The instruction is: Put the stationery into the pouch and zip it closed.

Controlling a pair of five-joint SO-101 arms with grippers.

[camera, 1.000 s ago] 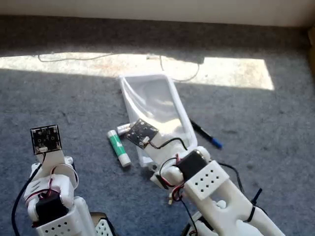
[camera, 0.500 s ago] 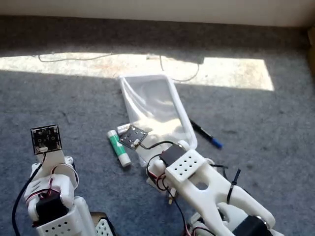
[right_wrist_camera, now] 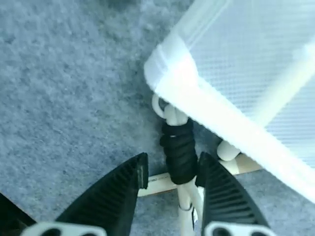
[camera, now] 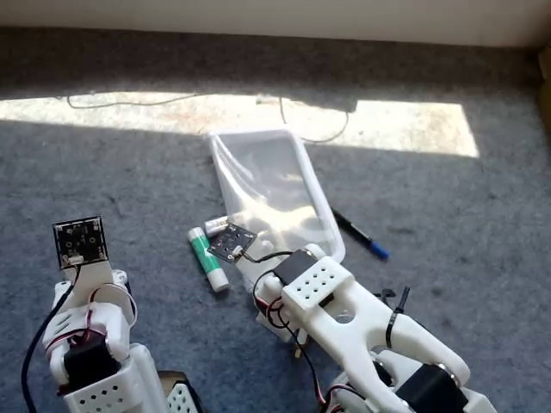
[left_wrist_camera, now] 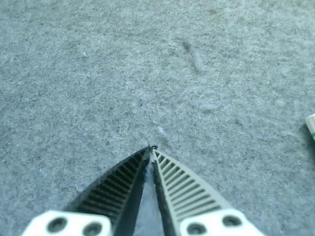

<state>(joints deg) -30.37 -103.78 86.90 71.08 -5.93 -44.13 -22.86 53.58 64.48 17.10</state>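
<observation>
A translucent white mesh pouch [camera: 269, 191] lies on the grey carpet, its near corner [right_wrist_camera: 170, 73] right in front of my right gripper [right_wrist_camera: 171, 169]. That gripper is open, one finger on each side of the black zipper pull [right_wrist_camera: 179, 152] on its white cord. A green and white glue stick [camera: 207, 257] lies left of the pouch and a blue-tipped pen [camera: 362, 237] lies to its right. A thin wooden stick [right_wrist_camera: 158, 182] lies under the pull. My left gripper [left_wrist_camera: 151, 148] is shut over bare carpet, with the glue stick's end [left_wrist_camera: 311, 125] off to its side.
The right arm [camera: 320, 291] hangs over the pouch's near end, and the left arm [camera: 86, 327] stands at the lower left. A cable [camera: 129, 101] runs along the sunlit strip beyond the pouch. Open carpet lies on both sides.
The right arm has swung left and nearer, bringing its wrist down over the pouch's near left corner. The left arm and the loose items have stayed put.
</observation>
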